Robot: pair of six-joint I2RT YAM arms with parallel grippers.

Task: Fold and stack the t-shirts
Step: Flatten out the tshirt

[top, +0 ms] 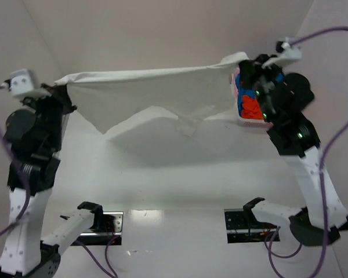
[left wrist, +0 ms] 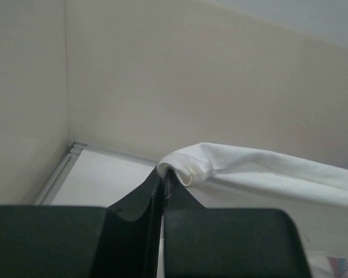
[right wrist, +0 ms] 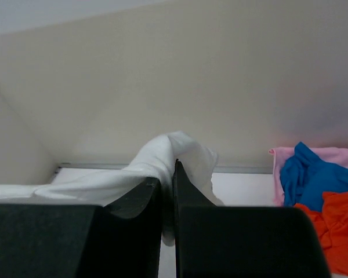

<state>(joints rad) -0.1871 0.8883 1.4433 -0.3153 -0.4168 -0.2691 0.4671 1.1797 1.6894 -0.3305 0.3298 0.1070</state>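
I am holding the off-white t-shirt (top: 156, 95) up off the table (top: 162, 191), stretched between the two arms so that it is hanging open and flat enough to fold. The left tool (top: 65, 94), at the left of the top view, is pinching one corner; its wrist camera is showing the jaws pressed together on a rolled hem. The right tool (top: 243, 68), at the upper right, is clamping the opposite corner, with cloth bunching out over and between its nearly shut jaws. The top edge is running almost straight across the upper part of the frame, dipping only slightly, which I am reading as light tension. Below it the cloth is drooping in an uneven curtain, deepest left of centre, with a small flap dangling near the middle. I cannot tell whether its lower edge is touching the table, where it is casting a shadow. The shirt is looking plain, thin and creased. The blue t-shirt (right wrist: 307, 174), orange-red t-shirt (right wrist: 330, 226) and pale pink t-shirt (right wrist: 336, 155) are lying crumpled together at the right, unfolded and partly hidden in the top view.
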